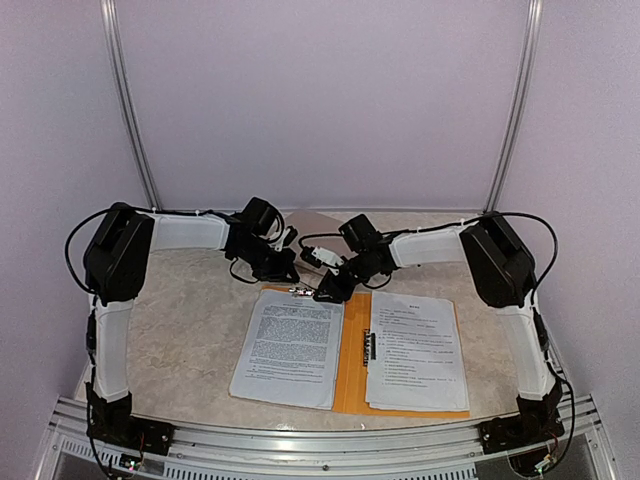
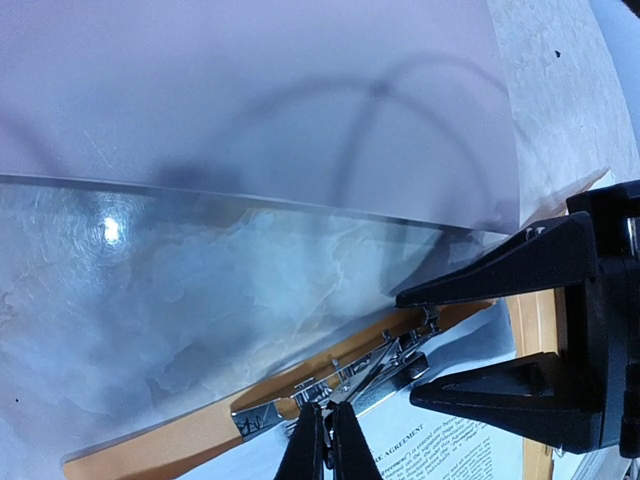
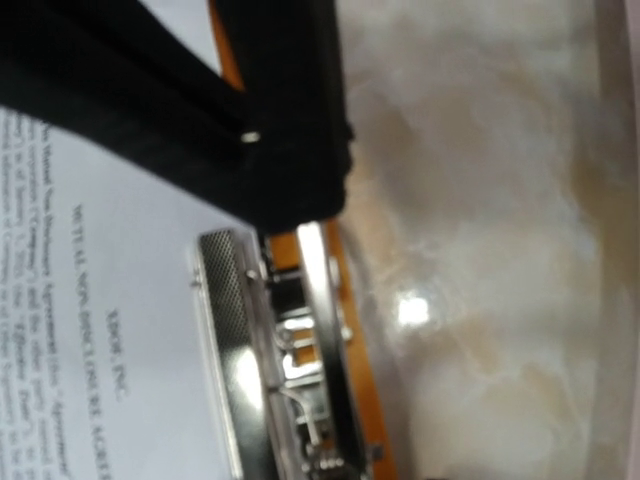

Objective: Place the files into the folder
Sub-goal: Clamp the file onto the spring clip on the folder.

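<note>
Lying flat on the open folder (image 1: 350,388), the files (image 1: 290,345) make two stacks, one on each side of the spine. Orange shows between them and along the near edge. Folder sits mid-table (image 1: 190,320), just ahead of both arms.

Metal clip (image 3: 235,330) is at the folder's far edge, over the top of a printed sheet.

Right gripper (image 2: 408,347): jaws apart, straddling the clip, not seen clamped on it.

Left gripper (image 2: 325,425): fingers pressed together, tips just beside the clip. Cannot tell whether anything thin is pinched between them.

Pinkish sheet (image 2: 250,100) lies on the table beyond the far edge, separate from the folder.

Step, as judged: sheets are already laid in, and work is now on the clip that fastens them.

Next move calls for the right jaws to seat squarely on the clip lever and work it without dragging the top sheet.
</note>
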Motion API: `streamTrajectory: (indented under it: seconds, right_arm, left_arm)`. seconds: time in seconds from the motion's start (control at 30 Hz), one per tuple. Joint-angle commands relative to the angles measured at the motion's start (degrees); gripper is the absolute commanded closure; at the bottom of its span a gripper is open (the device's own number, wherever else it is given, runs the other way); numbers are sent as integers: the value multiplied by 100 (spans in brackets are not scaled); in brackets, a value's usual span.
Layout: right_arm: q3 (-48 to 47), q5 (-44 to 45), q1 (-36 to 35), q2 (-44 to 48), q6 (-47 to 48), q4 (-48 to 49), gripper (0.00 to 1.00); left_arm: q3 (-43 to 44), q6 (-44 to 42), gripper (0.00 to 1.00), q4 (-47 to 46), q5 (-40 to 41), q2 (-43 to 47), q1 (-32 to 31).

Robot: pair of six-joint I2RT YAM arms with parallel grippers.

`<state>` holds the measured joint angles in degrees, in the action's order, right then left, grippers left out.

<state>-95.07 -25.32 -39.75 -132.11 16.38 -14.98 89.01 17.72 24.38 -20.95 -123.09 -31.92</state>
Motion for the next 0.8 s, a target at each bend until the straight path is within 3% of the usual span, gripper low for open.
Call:
streamTrajectory:
  seconds: [0.0,0.7,0.77]
  right_arm:
    - [93,-34,-50,-247,-17,109,60]
    - [445,343,-43,-208,-74,-23,100]
    - [434,359,-42,-218,-82,-86,100]
  left_arm:
    - [-386,2,100,495,231,-216,2]
    - [-1119,328,100,490,443,-181,166]
    - [-1169,342,100,492,525,-181,181]
